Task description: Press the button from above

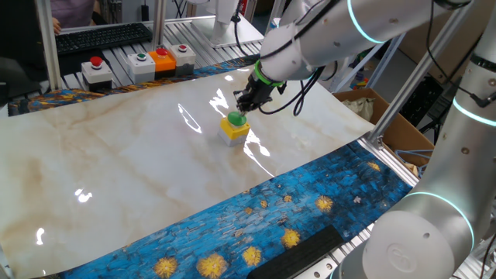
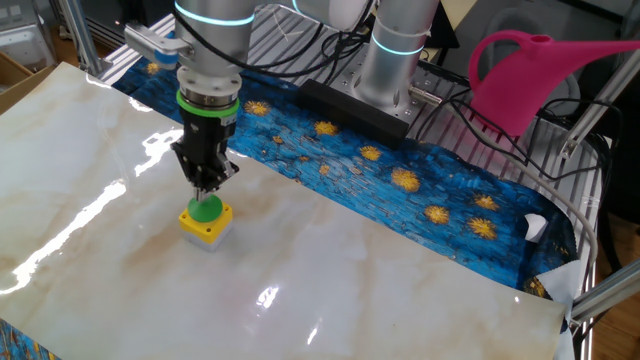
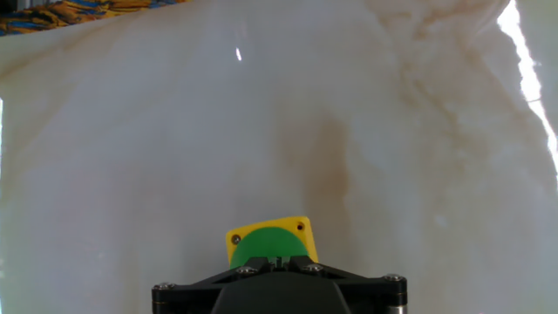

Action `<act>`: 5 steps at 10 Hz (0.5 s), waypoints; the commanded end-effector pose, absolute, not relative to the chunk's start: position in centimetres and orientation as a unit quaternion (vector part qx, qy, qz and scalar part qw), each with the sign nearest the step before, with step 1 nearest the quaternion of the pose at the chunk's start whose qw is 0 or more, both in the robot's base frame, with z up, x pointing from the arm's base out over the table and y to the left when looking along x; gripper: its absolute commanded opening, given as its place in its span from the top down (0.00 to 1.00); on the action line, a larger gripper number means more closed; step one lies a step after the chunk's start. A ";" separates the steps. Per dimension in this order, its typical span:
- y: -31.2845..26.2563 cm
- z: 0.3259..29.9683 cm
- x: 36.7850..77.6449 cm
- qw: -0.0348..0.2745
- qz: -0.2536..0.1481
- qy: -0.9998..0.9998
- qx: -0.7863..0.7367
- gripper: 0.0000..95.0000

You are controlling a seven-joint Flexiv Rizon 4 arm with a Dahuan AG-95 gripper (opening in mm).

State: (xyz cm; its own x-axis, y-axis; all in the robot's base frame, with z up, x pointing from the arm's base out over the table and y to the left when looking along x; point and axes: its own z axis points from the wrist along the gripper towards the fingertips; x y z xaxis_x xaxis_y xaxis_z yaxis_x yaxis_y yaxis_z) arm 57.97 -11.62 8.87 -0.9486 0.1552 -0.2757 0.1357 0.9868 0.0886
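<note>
The button [image 1: 235,125], a green dome on a small yellow cube, stands on the marble tabletop. In the other fixed view the button [image 2: 206,215] sits under the arm's black fingers. My gripper [image 2: 206,192] points straight down, right over the green dome, tips at or just above its top. In the hand view the gripper [image 3: 277,261] is shut, fingertips pressed together with no gap, and the button [image 3: 268,243] shows just beyond them. I cannot tell whether the tips touch the dome.
Grey boxes with red and green buttons [image 1: 97,70] and an orange box [image 1: 163,59] line the far table edge. A blue starry cloth [image 1: 294,209] borders the marble. A pink watering can [image 2: 520,70] stands on the table's metal slats, and a cardboard box [image 1: 387,116] stands off the table.
</note>
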 end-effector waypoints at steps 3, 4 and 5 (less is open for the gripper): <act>-11.6 5.0 57.3 0.243 0.029 0.967 0.065 1.00; -11.8 5.5 57.4 0.225 0.029 0.971 0.071 1.00; -11.8 6.5 57.7 0.203 0.031 0.976 0.076 1.00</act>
State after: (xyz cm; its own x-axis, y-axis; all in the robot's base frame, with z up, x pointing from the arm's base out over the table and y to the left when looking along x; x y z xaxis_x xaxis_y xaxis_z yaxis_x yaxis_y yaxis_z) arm 58.83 -11.86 8.79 -0.9324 0.1614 -0.3235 0.1354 0.9856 0.1017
